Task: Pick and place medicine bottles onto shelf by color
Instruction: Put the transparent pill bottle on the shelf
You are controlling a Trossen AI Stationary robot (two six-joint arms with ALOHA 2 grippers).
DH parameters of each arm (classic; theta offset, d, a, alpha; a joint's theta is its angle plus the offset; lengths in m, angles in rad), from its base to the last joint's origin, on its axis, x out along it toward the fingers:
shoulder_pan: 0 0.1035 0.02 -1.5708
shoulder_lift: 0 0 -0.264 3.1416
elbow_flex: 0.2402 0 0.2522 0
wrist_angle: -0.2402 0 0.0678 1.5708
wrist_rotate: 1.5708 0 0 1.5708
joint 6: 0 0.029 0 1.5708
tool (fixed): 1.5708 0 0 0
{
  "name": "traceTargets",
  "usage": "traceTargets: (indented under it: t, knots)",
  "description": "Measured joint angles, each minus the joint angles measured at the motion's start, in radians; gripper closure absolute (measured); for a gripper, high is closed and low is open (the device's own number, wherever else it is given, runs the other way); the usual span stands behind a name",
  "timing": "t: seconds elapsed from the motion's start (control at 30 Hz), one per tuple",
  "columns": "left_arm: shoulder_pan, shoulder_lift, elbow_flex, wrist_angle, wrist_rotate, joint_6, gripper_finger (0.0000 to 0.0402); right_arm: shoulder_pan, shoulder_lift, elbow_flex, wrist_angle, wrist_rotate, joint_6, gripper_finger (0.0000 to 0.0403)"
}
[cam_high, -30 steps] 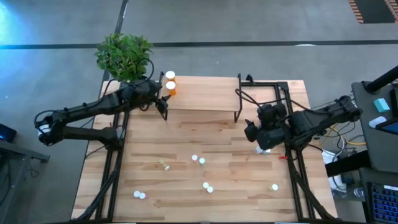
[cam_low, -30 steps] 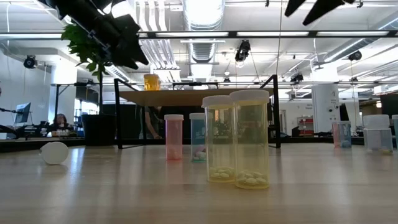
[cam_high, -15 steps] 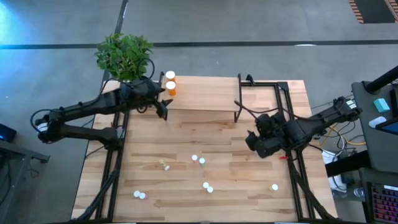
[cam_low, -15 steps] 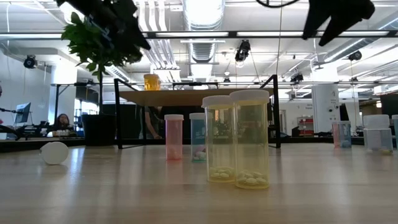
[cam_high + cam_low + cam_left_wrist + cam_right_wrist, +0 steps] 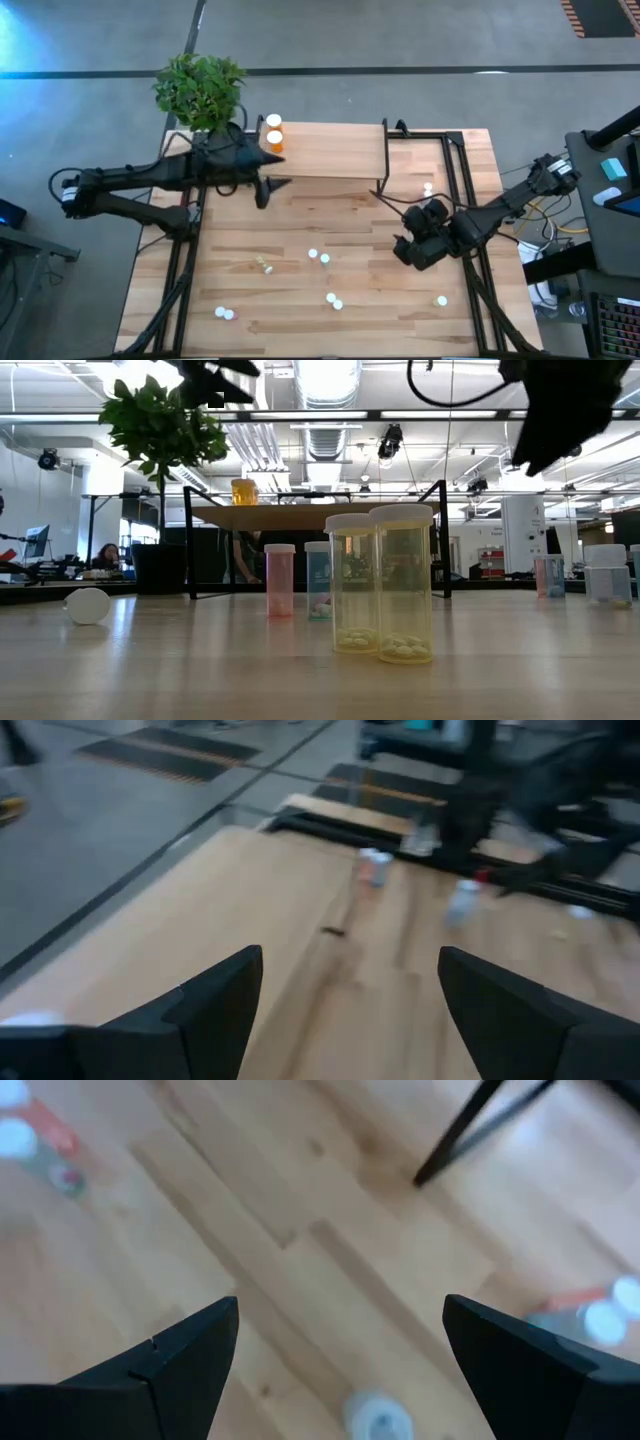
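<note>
Your two orange bottles (image 5: 272,133) sit on the shelf (image 5: 330,150) at its left end, along the counter (image 5: 300,215)'s far edge; the other bottles (image 5: 318,256) are scattered about the counter. A pink and a blue bottle stand mid-counter. Left gripper (image 5: 272,186) and right gripper (image 5: 405,240) both hover with jaws released, empty. Wrist views are blurry.

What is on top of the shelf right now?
Two orange bottles with white caps stand together at one end of the shelf; the rest of its board shows bare. The low view shows only one, the other apparently hidden behind it. What lies under the board is covered from above.
</note>
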State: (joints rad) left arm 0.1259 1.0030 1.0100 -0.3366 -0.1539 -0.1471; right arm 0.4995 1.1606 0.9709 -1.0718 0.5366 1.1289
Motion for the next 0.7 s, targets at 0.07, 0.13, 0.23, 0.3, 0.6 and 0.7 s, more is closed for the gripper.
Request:
traceTargets:
  t: [0.07,0.13,0.23,0.3,0.6,0.7]
  knots:
    - [-0.039,0.029,0.000,0.044,0.001,0.023,0.0116,0.014,-0.002,-0.011,-0.017,-0.056,0.000,0.0065]
    - [-0.071,0.063,0.001,0.067,0.004,0.053,0.0116,0.025,-0.003,-0.027,-0.042,-0.132,-0.013,0.0068]
    - [-0.093,0.124,0.006,0.116,0.003,0.074,0.0116,0.031,-0.003,-0.064,-0.066,-0.200,-0.010,0.0074]
    - [-0.103,0.166,0.006,0.155,0.002,0.074,0.0116,0.031,-0.003,-0.084,-0.068,-0.231,0.002,0.0076]
    - [-0.134,0.329,0.060,0.234,0.063,0.117,0.0116,0.033,-0.007,-0.106,-0.078,-0.260,0.076,0.0078]
    - [-0.134,0.363,0.110,0.225,0.102,0.159,0.0116,0.033,-0.007,-0.105,-0.080,-0.291,0.082,0.0078]
